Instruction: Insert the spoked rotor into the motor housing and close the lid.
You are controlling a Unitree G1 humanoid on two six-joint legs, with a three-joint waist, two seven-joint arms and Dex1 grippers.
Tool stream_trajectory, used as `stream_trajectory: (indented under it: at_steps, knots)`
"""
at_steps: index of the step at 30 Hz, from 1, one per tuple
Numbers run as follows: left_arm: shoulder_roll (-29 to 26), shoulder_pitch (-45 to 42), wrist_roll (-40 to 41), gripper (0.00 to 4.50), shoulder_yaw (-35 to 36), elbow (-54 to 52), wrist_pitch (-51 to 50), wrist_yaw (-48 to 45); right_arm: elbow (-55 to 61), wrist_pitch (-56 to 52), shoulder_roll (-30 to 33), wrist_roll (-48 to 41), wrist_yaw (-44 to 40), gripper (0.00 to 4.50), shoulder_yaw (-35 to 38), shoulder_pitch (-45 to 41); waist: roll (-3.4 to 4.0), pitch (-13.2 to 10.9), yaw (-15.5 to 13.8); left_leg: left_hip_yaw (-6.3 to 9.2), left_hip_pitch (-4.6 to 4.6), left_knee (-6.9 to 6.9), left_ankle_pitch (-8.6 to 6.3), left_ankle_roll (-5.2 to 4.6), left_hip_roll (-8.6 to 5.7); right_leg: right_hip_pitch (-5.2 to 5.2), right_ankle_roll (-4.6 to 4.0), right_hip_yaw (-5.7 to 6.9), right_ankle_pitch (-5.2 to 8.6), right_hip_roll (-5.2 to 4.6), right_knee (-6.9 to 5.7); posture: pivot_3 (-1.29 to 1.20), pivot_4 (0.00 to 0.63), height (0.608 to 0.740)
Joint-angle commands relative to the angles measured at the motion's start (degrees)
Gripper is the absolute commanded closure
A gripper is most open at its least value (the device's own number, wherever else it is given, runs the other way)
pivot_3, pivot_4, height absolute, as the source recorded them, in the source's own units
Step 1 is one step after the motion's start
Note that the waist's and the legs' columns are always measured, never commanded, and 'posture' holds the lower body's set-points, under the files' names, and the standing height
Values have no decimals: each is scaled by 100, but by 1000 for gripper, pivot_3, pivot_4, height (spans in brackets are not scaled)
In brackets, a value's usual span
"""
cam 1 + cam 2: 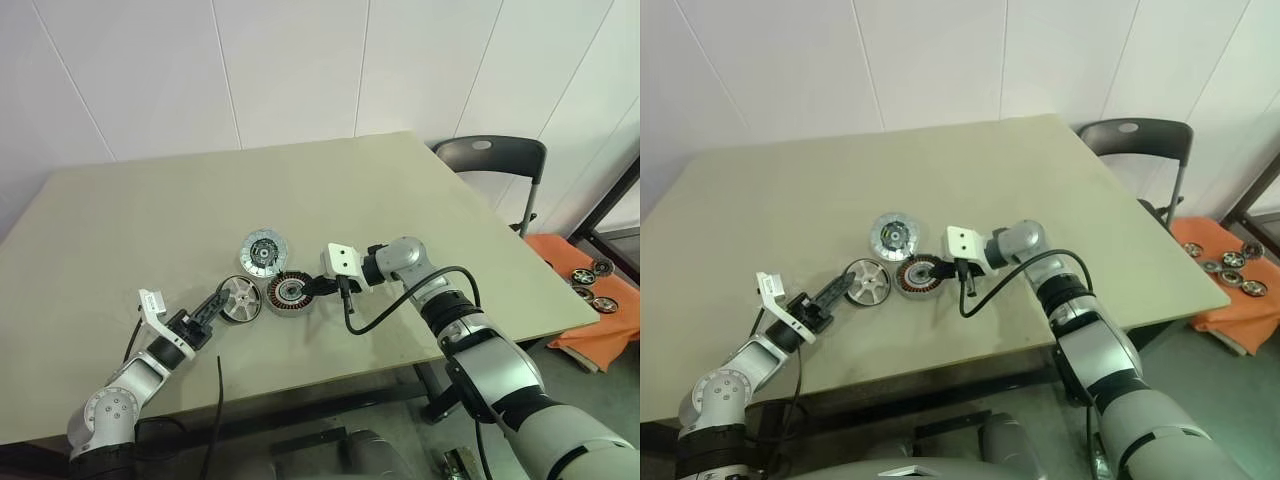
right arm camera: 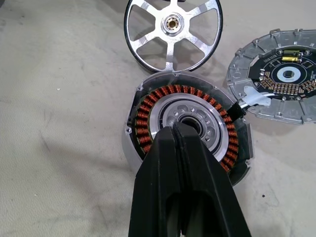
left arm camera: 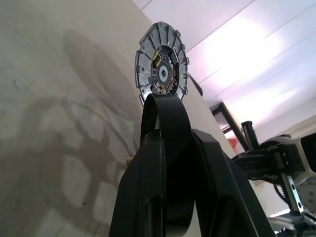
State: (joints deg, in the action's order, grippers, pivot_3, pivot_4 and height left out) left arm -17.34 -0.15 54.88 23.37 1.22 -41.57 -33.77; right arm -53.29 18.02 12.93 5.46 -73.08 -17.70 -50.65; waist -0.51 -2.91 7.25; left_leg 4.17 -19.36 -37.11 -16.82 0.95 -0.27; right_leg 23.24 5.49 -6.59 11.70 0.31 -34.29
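Black left jaws (image 1: pixel 218 305) pinch the upright spoked rotor (image 1: pixel 240 299) by its rim; beside it, shut, empty right jaws (image 1: pixel 318 288) steady the motor housing (image 1: pixel 290 293) on the worktop (image 1: pixel 120 220). Insertion pending: lay rotor over the windings. Lid (image 1: pixel 264 251) lies behind. No legible writing.

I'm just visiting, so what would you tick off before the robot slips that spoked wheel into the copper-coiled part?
1. Left gripper closed on the spoked rotor rim: ok.
2. Rotor lifted off the table: ok.
3. Motor housing centre free to receive it: not ok; the shut right gripper sits over it.
4. Housing lying flat, windings up: ok.
5. Lid within reach, apart from the housing: ok.
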Motion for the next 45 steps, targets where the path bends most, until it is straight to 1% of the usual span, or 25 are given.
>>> stream_trajectory:
  at_steps: [1,4,8,12,20,23,28,30,33,36,44,45]
  knots:
    - [-105,-34,-214,4088,-10,43,99,62,20,122,34,-20,57,4500,61,-154,0,0,-1,0,1,0,0,0,0,0,0,0,0,0,-1,0,0,740]
    - [-97,-92,-134,4088,87,60,132,47,-17,146,29,-9,84,4500,56,-160,0,0,-1,0,2,0,0,0,0,-1,0,0,0,0,-2,0,0,740]
    - [38,-183,355,4088,347,-126,92,75,-85,188,36,3,96,4500,52,-188,0,0,6,0,2,-1,0,0,0,-1,-1,0,0,1,-2,0,0,740]
    - [281,-262,868,4088,538,-406,13,351,-142,349,108,78,166,4500,34,-235,-1,-1,-17,2,-2,-1,0,0,0,0,0,0,0,0,2,0,0,740]
    - [812,-178,1782,4088,393,-1231,-200,1028,-227,554,311,160,222,4500,64,-375,-3,-1,-16,1,-4,0,0,1,-1,-1,0,0,-1,-3,7,0,0,740]
    - [879,-74,1846,4088,261,-1261,-283,1125,-8,740,480,166,120,4500,39,-342,-3,-1,-16,0,-4,-1,0,0,-1,-2,0,0,0,-1,7,0,0,740]
    - [960,3,1901,4088,168,-1124,-267,1214,431,517,662,-170,-366,4500,184,-223,-4,-2,-3,-2,-4,-1,0,0,-2,-2,0,-1,1,0,10,0,0,740]
    - [1044,24,1945,4088,119,-1059,-303,1262,536,593,727,-306,-365,4500,292,-189,-4,-2,-8,-2,-3,-1,0,0,-1,-2,0,-1,1,1,8,0,0,740]
    - [1290,31,2055,4088,49,-826,-323,1340,734,417,882,-616,-549,4500,483,-78,-4,-2,-31,-1,-3,-2,0,0,-2,-5,0,-1,2,0,10,0,0,740]
    - [1392,26,2055,4088,-56,-710,-399,1330,891,270,960,-817,-582,4500,616,50,-6,-2,-33,-2,-5,-5,0,0,-3,-8,-1,-2,2,0,17,0,0,740]
    - [1252,-319,1959,4088,-87,-258,-455,1258,1579,-1012,1083,-1467,-826,4500,912,383,-5,-3,-26,-2,-3,-4,0,0,-3,-6,-1,-2,3,3,13,0,0,740]
    - [1225,-381,1950,4088,-97,-196,-470,1246,1742,-1336,1116,-1596,-889,4500,952,425,-5,-3,-25,-2,-3,-5,0,0,-3,-6,-1,-2,3,3,13,0,0,740]
